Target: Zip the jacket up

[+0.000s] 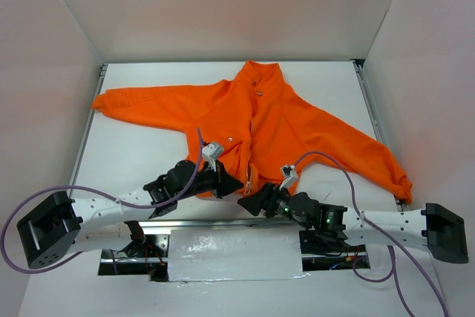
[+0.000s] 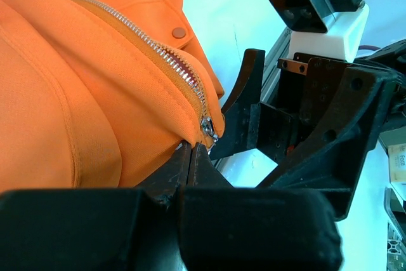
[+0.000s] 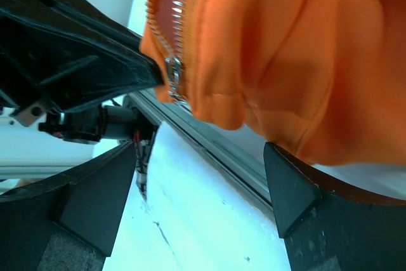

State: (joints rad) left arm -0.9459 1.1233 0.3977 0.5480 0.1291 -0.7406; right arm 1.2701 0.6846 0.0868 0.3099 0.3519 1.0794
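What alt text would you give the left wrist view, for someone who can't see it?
The left gripper, shut, pinches the bottom hem of the orange jacket just below its silver zipper slider. The right gripper stands open close beside it.

One jacket [image 1: 297, 124], one zipper [image 1: 250, 162], two claws [image 1: 236, 185] [image 1: 249, 204]

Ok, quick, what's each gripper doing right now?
Left gripper: closed, pinching the bottom hem of the jacket.
Right gripper: open, holding nothing.
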